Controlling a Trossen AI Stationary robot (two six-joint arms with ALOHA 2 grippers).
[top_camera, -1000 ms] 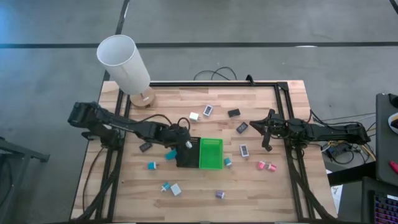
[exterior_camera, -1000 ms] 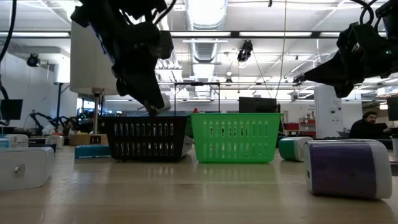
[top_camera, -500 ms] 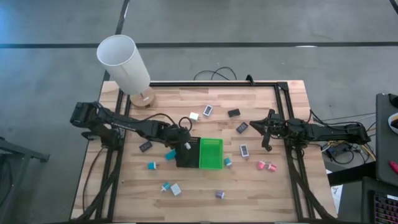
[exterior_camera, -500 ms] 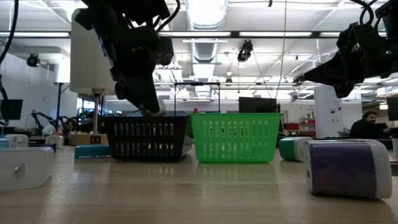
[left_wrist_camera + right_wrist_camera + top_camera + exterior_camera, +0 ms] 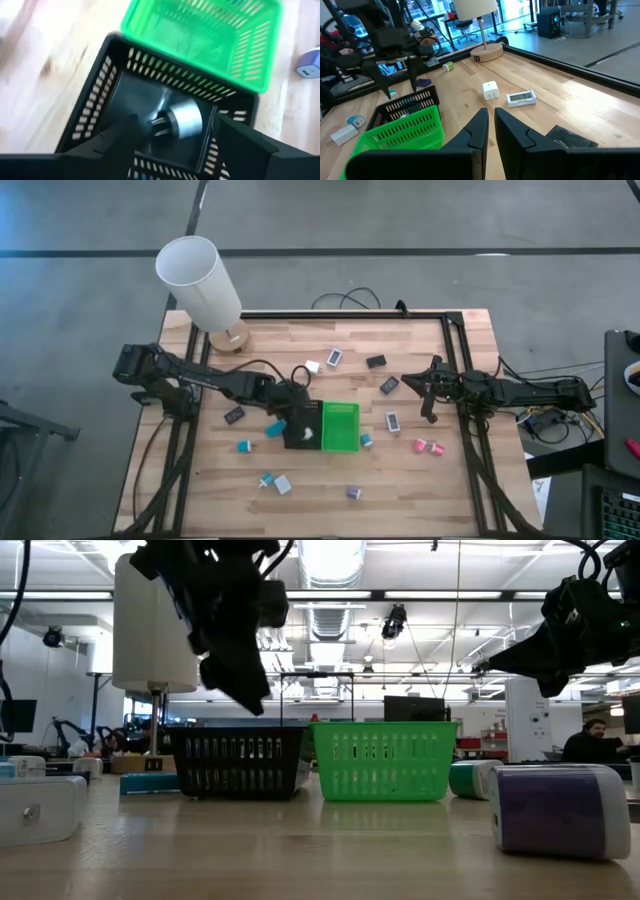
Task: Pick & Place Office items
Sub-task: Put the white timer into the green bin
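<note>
Left gripper (image 5: 299, 412) hovers above black tray (image 5: 303, 425) at table centre, fingers spread and empty; a white cylindrical piece (image 5: 181, 119) lies inside. Right gripper (image 5: 428, 392) waits near the right edge, fingers nearly pressed together.

2 trays: 1 black (image 5: 300, 428), 1 green (image 5: 339, 426); 1 lamp (image 5: 200, 282).
</note>
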